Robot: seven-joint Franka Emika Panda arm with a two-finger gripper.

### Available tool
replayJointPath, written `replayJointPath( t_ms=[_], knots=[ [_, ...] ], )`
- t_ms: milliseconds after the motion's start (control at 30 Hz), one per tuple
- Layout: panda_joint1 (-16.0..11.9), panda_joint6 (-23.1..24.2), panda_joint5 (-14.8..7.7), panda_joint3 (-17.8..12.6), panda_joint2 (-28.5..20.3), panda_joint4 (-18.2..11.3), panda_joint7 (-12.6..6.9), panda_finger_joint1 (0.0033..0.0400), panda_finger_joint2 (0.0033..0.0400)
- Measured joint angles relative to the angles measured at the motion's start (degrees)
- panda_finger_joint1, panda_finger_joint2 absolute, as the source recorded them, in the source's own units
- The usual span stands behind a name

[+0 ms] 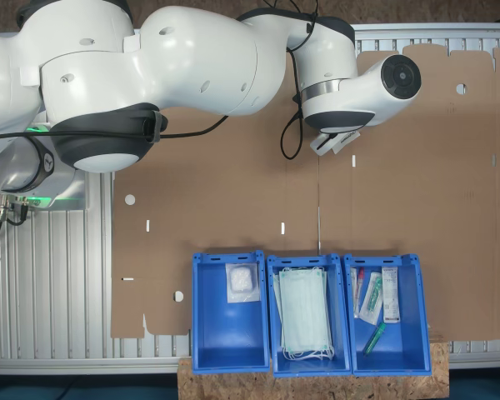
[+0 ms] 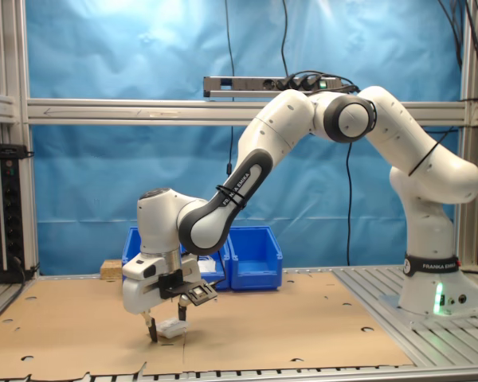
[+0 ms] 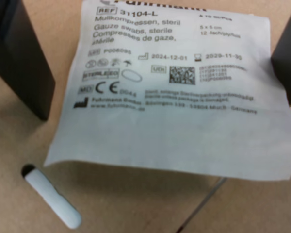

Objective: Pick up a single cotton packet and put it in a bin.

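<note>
wrist view, close over the cardboard sheet: a white cotton packet printed with small text lies flat on the brown board, one edge lifted enough to cast a shadow. two dark fingers stand on either side of the packet, apart from it with bare cardboard showing between, so the gripper is spread wide and grasps nothing. a slim white slot is cut in the board just beside the packet's raised corner.

second exterior view: the white arm reaches down from its base at the second exterior view's right, and the gripper hangs low over the cardboard sheet, its fingers straddling the small white packet on the near part of the board. behind it, against the blue backdrop, stand the blue bins.

first exterior view, from above: the arm crosses the far side of the scene, its wrist over the cardboard sheet. three blue bins sit in a row at the near edge. the bin at the first exterior view's left holds another white packet; the middle bin holds pale green face masks; the bin at the first exterior view's right holds several slim wrapped items.
</note>
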Motion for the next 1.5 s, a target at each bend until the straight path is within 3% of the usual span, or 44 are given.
replayJointPath(
  t_ms=[833,867,1033,1067,1200,1233,1500],
  knots=[
    [0.0,-0.31,0.0,0.0,0.01,-0.07,0.0,0.04,0.04],
    [0.0,-0.35,0.0,0.0,0.03,-0.07,0.0,0.0271,0.0271],
    [0.0,-0.48,0.0,0.0,0.06,-0.08,0.0,0.0271,0.0271],
    [0.0,-0.49,0.0,0.0,0.05,-0.08,0.0,0.017,0.017],
    [0.0,-0.49,0.0,-0.01,-0.06,-0.07,0.0,0.017,0.017],
    [0.0,-0.5,0.0,-0.01,-0.07,-0.07,0.0,0.0086,0.0086],
    [0.0,-0.51,0.0,-0.01,-0.06,-0.07,0.0,0.0082,0.0082]
  ],
)
